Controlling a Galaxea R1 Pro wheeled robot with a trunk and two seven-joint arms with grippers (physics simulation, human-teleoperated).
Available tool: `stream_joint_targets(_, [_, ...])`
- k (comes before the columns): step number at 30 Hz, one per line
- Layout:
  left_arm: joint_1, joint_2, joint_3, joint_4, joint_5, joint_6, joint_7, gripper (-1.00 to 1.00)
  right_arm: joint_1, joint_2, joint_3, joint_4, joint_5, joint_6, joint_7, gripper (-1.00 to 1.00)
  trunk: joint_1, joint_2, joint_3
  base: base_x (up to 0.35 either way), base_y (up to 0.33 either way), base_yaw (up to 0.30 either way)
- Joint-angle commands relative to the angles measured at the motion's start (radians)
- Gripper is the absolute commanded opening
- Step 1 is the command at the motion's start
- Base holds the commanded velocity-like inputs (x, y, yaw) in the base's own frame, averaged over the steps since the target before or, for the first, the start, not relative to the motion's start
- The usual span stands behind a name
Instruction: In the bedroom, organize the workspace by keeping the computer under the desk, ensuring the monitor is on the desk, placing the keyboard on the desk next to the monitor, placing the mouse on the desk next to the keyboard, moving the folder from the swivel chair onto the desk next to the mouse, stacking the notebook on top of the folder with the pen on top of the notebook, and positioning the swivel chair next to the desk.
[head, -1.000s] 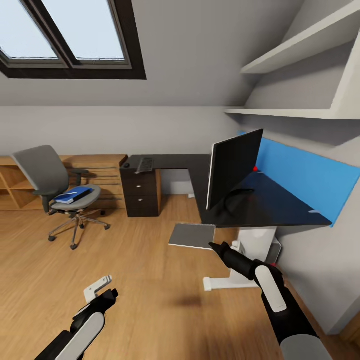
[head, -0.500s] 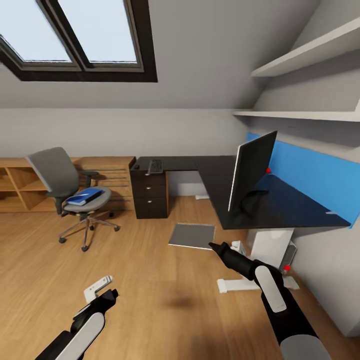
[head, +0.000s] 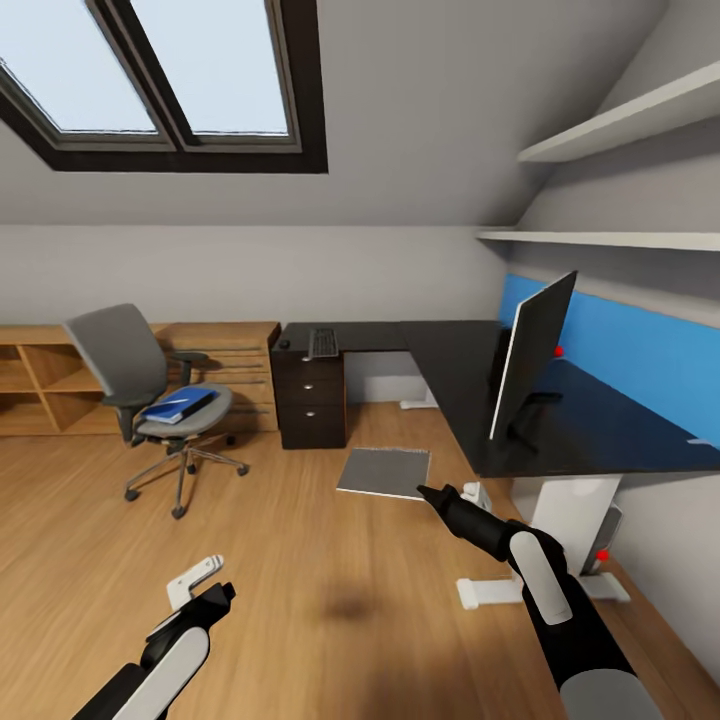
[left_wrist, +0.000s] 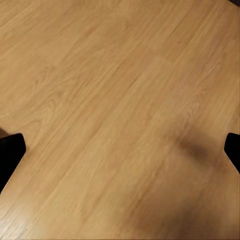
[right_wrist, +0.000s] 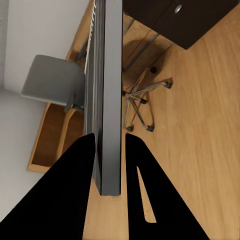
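Observation:
My right gripper (head: 425, 490) is shut on the edge of the grey notebook (head: 385, 472), held flat above the floor in front of the desk (head: 450, 350). In the right wrist view the notebook (right_wrist: 107, 90) runs edge-on between the fingers. My left gripper (head: 212, 582) hangs open over bare floor. On the black desk the monitor (head: 530, 355) stands side-on, and the keyboard (head: 322, 343) and mouse (head: 284, 345) lie at the far end. A thin whitish pen (head: 697, 441) lies on the blue folder. The blue folder (head: 180, 405) lies on the swivel chair (head: 130, 360). The computer (head: 585, 515) stands under the desk.
A dark drawer unit (head: 313, 400) sits under the desk's far end. A low wooden shelf and chest (head: 40, 385) line the back wall behind the chair. Wall shelves (head: 620, 240) hang above the desk. Wooden floor (left_wrist: 120, 100) lies between me and the chair.
The whole view has shifted, so the desk and chair sit further right in the picture: the camera moved. Both arms hold the same pose and the notebook stays gripped.

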Motion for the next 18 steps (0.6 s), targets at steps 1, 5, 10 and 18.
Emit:
stream_joint_targets(1, [-0.001,0.001,-0.002,-0.001,-0.001,0.005,0.006,1.0,-0.001,0.001,-0.004,0.0,-0.002,0.008,0.005,-1.0,0.001,-0.001,0.0,0.307,0.029,0.0])
stream_joint_targets(5, [-0.001,0.001,-0.002,0.001,-0.021,0.005,0.006,1.0,-0.001,0.0,-0.004,-0.001,-0.002,0.008,0.006,-1.0,0.001,-0.001,0.003,0.316,0.015,0.0])
stream_joint_targets(10, [-0.001,0.001,-0.001,0.001,-0.032,0.005,0.005,1.0,-0.001,0.0,-0.005,-0.002,-0.002,0.009,0.007,-1.0,0.001,-0.001,0.004,0.324,0.003,0.0])
stream_joint_targets(18, [-0.001,0.001,-0.001,0.0,-0.034,0.004,0.004,1.0,-0.001,0.0,-0.006,-0.003,-0.001,0.01,0.007,-1.0,0.001,-0.001,0.005,0.325,0.071,0.0])
